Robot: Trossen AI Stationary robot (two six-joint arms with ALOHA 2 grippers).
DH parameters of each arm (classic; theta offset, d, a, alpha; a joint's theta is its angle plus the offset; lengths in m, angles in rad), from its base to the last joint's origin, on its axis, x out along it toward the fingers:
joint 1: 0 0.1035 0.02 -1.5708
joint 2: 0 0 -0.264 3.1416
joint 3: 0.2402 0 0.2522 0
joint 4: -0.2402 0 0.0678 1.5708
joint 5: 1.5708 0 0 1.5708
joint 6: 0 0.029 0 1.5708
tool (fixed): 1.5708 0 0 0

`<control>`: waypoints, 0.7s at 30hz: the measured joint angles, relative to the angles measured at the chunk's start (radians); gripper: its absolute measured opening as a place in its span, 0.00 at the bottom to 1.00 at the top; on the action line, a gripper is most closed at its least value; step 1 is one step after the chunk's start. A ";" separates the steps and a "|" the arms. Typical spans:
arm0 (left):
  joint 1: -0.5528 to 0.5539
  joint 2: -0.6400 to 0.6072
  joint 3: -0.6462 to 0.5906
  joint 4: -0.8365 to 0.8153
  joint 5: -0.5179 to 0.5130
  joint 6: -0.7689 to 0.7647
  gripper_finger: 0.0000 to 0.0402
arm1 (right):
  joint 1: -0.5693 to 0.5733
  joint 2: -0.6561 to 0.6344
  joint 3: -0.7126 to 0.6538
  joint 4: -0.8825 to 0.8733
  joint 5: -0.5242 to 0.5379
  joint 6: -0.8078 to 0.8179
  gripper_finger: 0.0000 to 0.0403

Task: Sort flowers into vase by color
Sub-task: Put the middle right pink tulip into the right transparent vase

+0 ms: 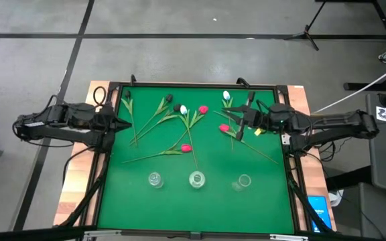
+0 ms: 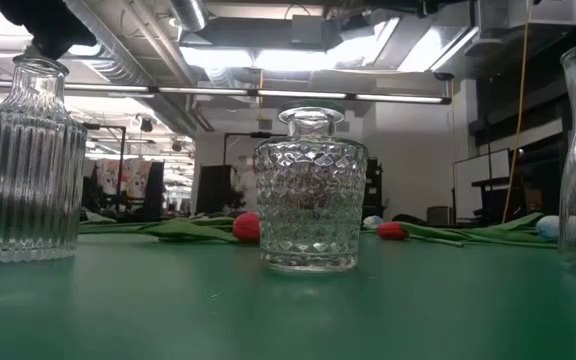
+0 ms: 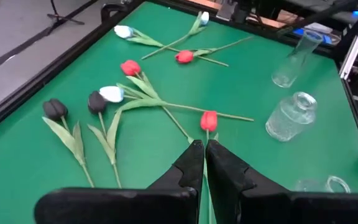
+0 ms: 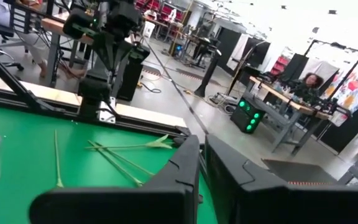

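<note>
high view: three empty vases [image 1: 197, 179] stand in a row on the mat's near half; beyond them the flowers [image 1: 186, 148] lie scattered, stems mostly pointing nearward. the right gripper [image 1: 238, 121], fingers together, probably empty, hovers over a red one; the left gripper [image 1: 124, 124], also pinched together, waits at the mat's edge.

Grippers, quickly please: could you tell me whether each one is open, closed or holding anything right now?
Left gripper: closed, holding nothing, at the mat's left edge.
Right gripper: closed, holding nothing, over the mat's right half.
</note>
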 joint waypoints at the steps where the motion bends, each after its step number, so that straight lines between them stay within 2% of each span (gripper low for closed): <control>1: 0.000 0.000 0.000 0.013 -0.001 -0.014 0.04 | 0.000 -0.004 0.000 0.000 0.000 -0.003 0.07; 4: 0.000 -0.001 -0.044 0.111 -0.013 -0.023 0.04 | 0.000 -0.007 0.000 0.000 0.000 -0.007 0.07; 8: 0.000 0.004 -0.176 0.270 -0.027 0.020 0.04 | 0.000 -0.016 0.000 -0.008 -0.006 -0.009 0.07; 12: 0.014 0.009 -0.355 0.572 -0.068 -0.135 0.04 | 0.000 -0.040 0.000 -0.013 0.002 -0.009 0.07; 14: 0.032 0.002 -0.425 0.756 -0.068 -0.206 0.04 | -0.010 -0.070 0.000 -0.044 0.079 -0.003 0.07; 16: 0.056 -0.006 -0.462 0.869 -0.073 -0.237 0.04 | -0.036 -0.106 0.001 -0.101 0.198 0.050 0.07; 18: 0.086 -0.017 -0.473 0.897 -0.078 -0.270 0.04 | -0.067 -0.138 0.003 -0.217 0.285 0.144 0.07; 21: 0.126 -0.034 -0.473 0.893 -0.081 -0.325 0.04 | -0.113 -0.164 0.002 -0.485 0.275 0.274 0.07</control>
